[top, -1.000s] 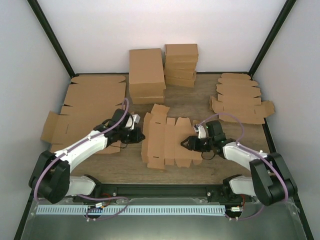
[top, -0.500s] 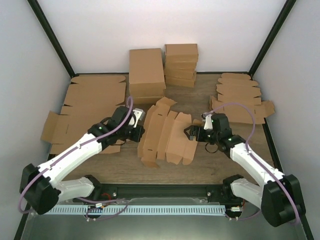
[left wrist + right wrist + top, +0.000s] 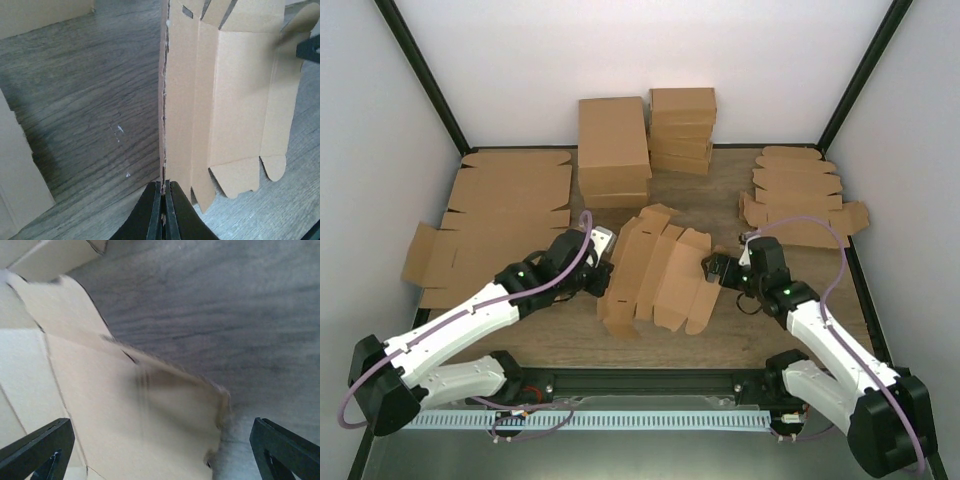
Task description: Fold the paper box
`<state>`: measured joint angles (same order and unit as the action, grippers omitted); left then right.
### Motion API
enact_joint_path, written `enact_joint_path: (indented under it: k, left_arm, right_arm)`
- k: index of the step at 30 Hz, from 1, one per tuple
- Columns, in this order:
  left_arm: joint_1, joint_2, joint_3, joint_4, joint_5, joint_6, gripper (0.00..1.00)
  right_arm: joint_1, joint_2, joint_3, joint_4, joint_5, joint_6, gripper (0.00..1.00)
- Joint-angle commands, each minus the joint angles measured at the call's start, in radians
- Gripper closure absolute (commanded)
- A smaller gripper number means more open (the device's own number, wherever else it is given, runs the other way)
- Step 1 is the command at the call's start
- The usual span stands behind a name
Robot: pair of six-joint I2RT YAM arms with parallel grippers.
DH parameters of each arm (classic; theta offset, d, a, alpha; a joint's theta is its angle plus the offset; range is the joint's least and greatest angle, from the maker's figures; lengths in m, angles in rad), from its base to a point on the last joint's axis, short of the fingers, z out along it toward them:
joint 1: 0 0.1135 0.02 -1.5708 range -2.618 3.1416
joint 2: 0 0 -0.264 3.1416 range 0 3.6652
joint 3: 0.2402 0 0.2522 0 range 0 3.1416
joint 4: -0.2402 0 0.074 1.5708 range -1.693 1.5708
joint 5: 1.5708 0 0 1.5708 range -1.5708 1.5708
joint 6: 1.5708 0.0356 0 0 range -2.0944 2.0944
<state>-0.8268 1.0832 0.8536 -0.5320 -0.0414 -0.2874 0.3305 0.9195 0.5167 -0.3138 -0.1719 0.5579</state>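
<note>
- The paper box (image 3: 655, 270) sits mid-table (image 3: 725, 190) as an opened, creased sheet with flaps spread, enclosing nothing.
- Closed cartons (image 3: 613, 150) are stacked at the back, their contents hidden.
- All the cardboard is plain brown.
- The left gripper (image 3: 164, 197) is pressed together on the sheet's left edge, tilting that side up.
- The right gripper (image 3: 160, 450) stands spread wide at the right flap.
- The right wrist view is blurred, so contact there cannot be told.

The whole table (image 3: 720, 200) is viewed from high above and behind. The paper box (image 3: 235, 100) is seen close ahead of the left gripper (image 3: 163, 200) and just under the right gripper (image 3: 160, 455), and is shared by all views.
</note>
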Motion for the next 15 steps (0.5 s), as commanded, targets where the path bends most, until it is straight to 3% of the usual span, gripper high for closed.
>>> enact_joint_path:
  k: [1, 6, 15]
  left_arm:
    - [-0.006, -0.015, 0.022, 0.007, -0.038, 0.001, 0.96]
    - [-0.009, -0.016, 0.066, -0.028, -0.057, 0.024, 0.96]
    - [-0.026, 0.026, 0.145, -0.112, -0.074, 0.118, 0.96]
  right_arm:
    - [-0.002, -0.049, -0.037, -0.001, -0.012, 0.053, 0.00]
    - [-0.001, -0.071, -0.012, -0.020, -0.005, 0.033, 0.00]
    - [-0.002, -0.121, 0.079, 0.023, -0.164, -0.077, 0.00]
